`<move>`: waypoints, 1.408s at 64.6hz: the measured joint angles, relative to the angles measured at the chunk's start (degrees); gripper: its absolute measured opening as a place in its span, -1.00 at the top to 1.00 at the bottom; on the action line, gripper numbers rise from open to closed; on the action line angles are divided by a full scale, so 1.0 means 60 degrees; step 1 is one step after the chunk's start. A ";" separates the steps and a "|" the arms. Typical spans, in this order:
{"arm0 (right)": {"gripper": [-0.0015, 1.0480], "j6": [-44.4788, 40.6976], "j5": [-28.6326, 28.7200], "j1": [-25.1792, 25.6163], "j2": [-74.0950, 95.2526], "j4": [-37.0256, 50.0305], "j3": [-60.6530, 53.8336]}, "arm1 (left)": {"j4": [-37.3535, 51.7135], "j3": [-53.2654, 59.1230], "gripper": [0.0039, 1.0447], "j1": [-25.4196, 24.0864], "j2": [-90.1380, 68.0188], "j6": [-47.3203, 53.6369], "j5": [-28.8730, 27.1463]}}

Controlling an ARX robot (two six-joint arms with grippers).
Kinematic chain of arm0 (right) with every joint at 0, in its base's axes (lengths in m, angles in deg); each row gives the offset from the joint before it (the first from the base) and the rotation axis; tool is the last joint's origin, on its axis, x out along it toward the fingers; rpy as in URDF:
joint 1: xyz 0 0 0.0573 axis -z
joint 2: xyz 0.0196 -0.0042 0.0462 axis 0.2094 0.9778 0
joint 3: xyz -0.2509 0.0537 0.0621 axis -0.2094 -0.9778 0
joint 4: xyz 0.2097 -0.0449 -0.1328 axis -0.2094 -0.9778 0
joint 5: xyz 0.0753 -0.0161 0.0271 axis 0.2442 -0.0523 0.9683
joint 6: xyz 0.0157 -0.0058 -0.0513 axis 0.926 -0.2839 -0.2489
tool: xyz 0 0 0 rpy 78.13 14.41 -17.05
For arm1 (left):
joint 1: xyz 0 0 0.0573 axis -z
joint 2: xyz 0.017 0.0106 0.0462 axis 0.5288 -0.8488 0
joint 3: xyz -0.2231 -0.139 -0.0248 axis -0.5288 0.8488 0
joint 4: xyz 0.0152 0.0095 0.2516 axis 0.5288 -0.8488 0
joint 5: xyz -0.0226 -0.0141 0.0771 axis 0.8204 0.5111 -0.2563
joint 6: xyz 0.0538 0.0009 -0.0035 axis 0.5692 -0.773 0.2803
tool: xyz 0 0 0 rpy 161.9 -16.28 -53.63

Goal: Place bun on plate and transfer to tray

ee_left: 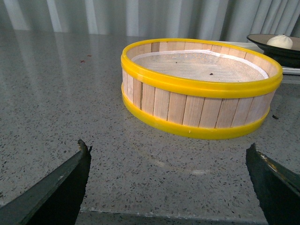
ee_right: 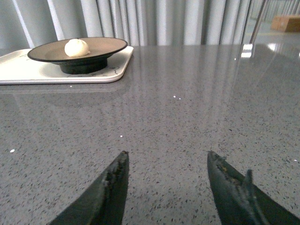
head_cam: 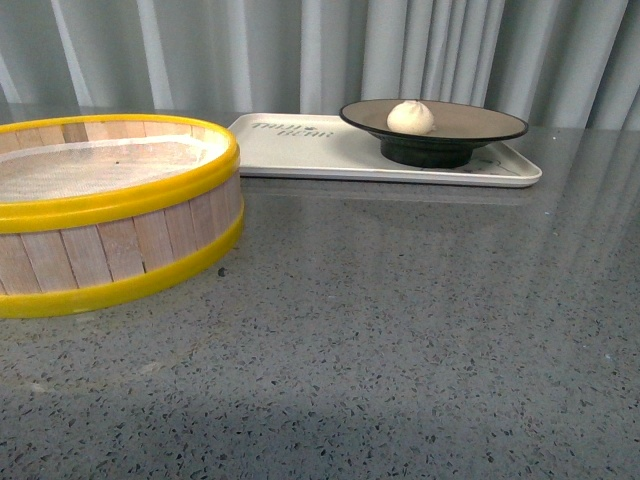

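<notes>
Grey speckled counter (head_cam: 400, 330), pale pleated curtain behind. Landmark: tray (head_cam: 300, 150), lying with its long axis across the front view, at the far edge of the counter.

Plate (head_cam: 480, 122) stands on the tray, toward its end away from the lettering. Bun (head_cam: 411, 117) sits upright in the plate, a little off centre toward the lettered end. Steamer basket (head_cam: 110, 215) stands on the counter just beside the tray's lettered end, nearer the robot, holding no bun.

Neither arm shows in the front view. Left pincer (ee_left: 168, 187): jaws spread wide, nothing between them, low over bare counter on the basket's near side; tray well beyond, past the basket. Right pincer (ee_right: 166, 187): jaws parted, empty, over open counter; tray ahead and off to one side, nothing in between.

Judgement: bun is plated and plate is on tray, so the task looks complete. If any touch-up were needed, the right arm has the clearer line to the plate.
</notes>
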 joint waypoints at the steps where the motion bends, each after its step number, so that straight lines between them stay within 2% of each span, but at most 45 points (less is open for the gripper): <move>1: 0.22 -0.0025 -0.0015 0.0000 -0.0222 -0.0124 -0.0128 | 0.0000 0.0000 -0.88 0.0000 0.0000 0.0000 -0.0007; 7: 0.52 -0.0084 -0.0488 -0.0244 -0.1282 -0.1155 -0.0288 | 0.0000 0.0000 -0.88 0.0000 0.0000 0.0000 0.0007; 12: 0.87 -0.0113 -0.1064 -0.0849 -0.2291 -0.1934 -0.0288 | 0.0000 0.0000 -0.88 0.0000 0.0000 0.0000 0.0022; 15: 0.98 -0.0164 -0.1279 -0.1111 -0.2597 -0.2204 -0.0288 | 0.0000 0.0000 -0.88 0.0000 0.0000 0.0000 0.0022; 22: 0.97 -0.0171 -0.2007 -0.1861 -0.3304 -0.2922 -0.0288 | 0.0000 0.0000 -0.88 0.0000 0.0000 0.0000 0.0018; 39: 0.97 -0.0175 -0.2965 -0.2881 -0.4452 -0.4069 -0.0281 | 0.0000 0.0000 -0.88 0.0000 0.0000 0.0000 0.0022; 44: 0.97 -0.0175 -0.4207 -0.3829 -0.5570 -0.5446 -0.0281 | 0.0000 0.0000 -0.88 0.0000 0.0000 0.0000 0.0018; 47: 0.97 -0.0182 -0.4207 -0.4135 -0.5865 -0.5493 -0.0281 | 0.0000 0.0000 -0.88 0.0000 0.0000 0.0000 0.0004; 74: 0.97 -0.0182 -0.4295 -0.4251 -0.5909 -0.5544 -0.0281 | 0.0000 0.0000 -0.88 0.0000 0.0004 0.0000 0.0022; 77: 0.88 -0.0189 -0.4291 -0.4251 -0.5909 -0.5544 -0.0281 | 0.0000 0.0000 -0.88 0.0000 0.0004 0.0000 0.0022; 88: 0.34 -0.0189 -0.4295 -0.4251 -0.5909 -0.5544 -0.0281 | 0.0000 0.0000 -0.88 0.0000 0.0004 0.0000 0.0022; 91: 0.14 -0.0189 -0.4295 -0.4251 -0.5909 -0.5544 -0.0281 | 0.0000 0.0000 -0.88 0.0000 0.0004 0.0000 0.0022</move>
